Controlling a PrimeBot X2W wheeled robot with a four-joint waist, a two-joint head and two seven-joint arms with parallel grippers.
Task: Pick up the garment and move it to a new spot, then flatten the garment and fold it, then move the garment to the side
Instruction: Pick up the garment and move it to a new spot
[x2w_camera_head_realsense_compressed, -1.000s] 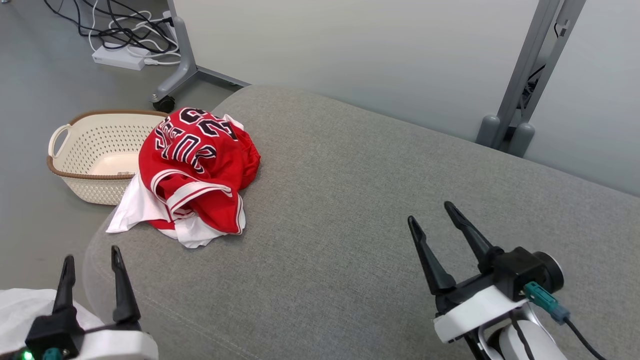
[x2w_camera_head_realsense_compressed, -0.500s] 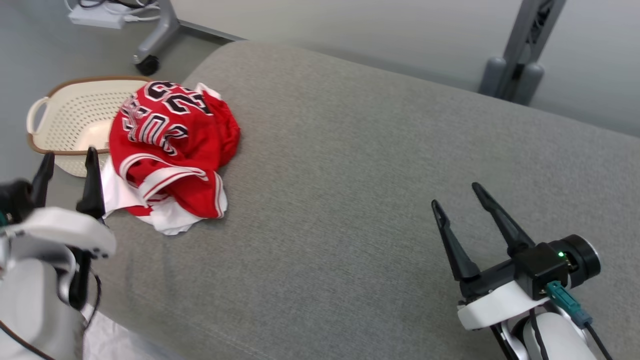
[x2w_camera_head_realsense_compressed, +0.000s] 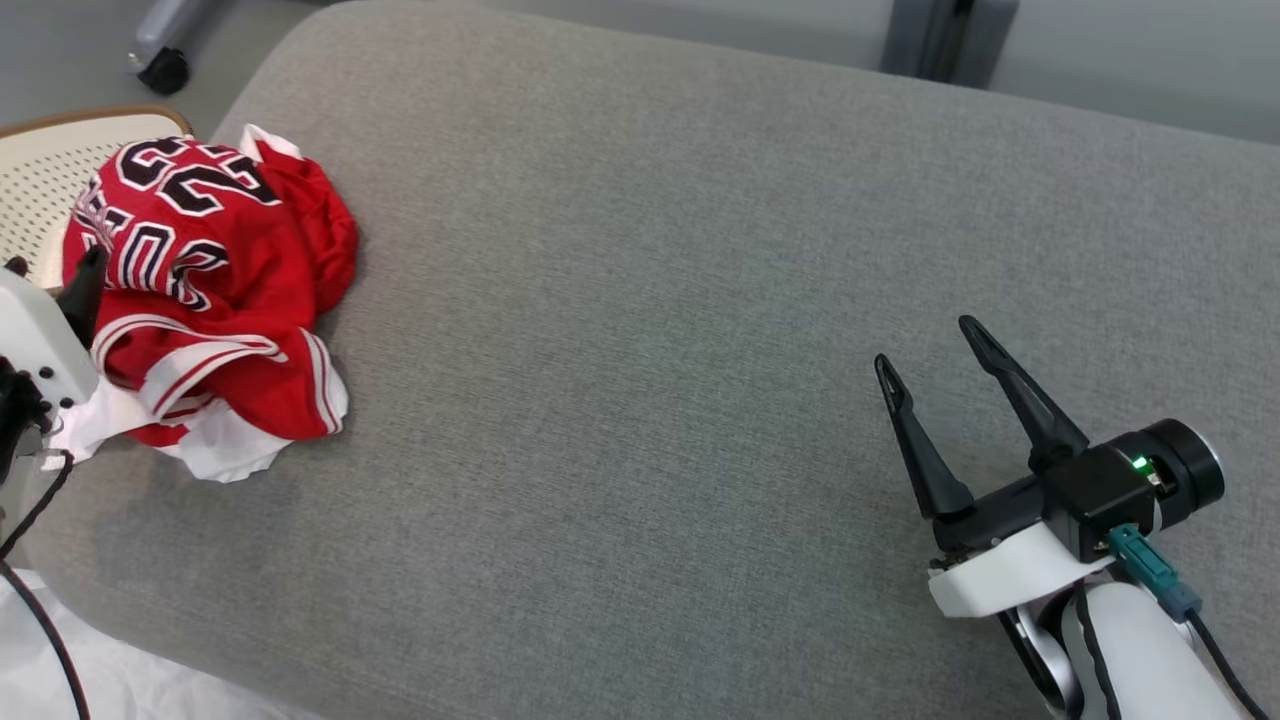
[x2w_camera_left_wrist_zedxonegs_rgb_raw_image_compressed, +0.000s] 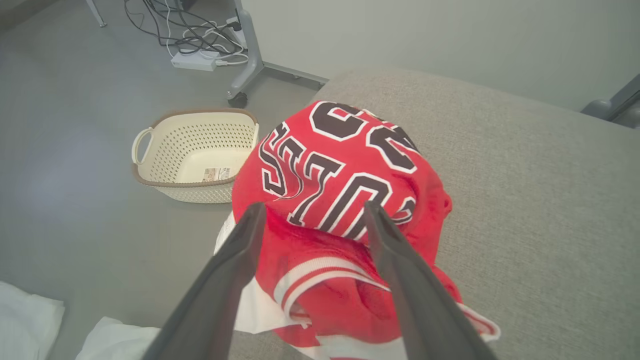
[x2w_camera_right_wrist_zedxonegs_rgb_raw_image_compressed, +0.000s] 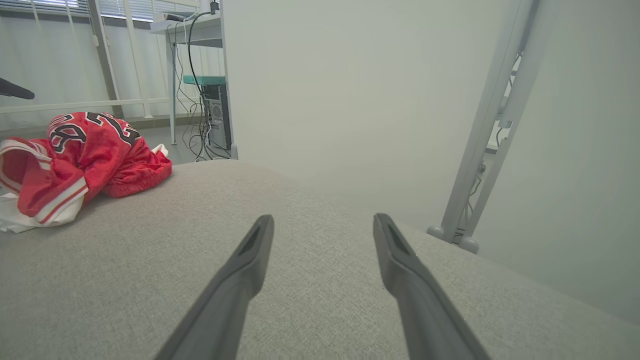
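Crumpling into a soft red mesh heap (x2w_camera_left_wrist_zedxonegs_rgb_raw_image_compressed: 345, 200) on grey woven upholstery (x2w_camera_head_realsense_compressed: 650, 330), both grippers (x2w_camera_left_wrist_zedxonegs_rgb_raw_image_compressed: 311, 212) (x2w_camera_right_wrist_zedxonegs_rgb_raw_image_compressed: 324, 220) spread apart.

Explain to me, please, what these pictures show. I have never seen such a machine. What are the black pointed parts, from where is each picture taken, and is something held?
It is a wheeled robot with two arms. The black pointed parts are the two fingers of each hand. One picture comes from a camera on the robot's head, looking down at a grey cushioned surface. There the right hand is low on the right, open and holding nothing. The other two pictures come from cameras on the wrists, looking along the fingers. The left wrist picture shows the left hand open, pointing at a crumpled red jersey with white trim; nothing is gripped. The jersey lies at the left end of the surface. Beside that end, a cream basket stands on the floor.
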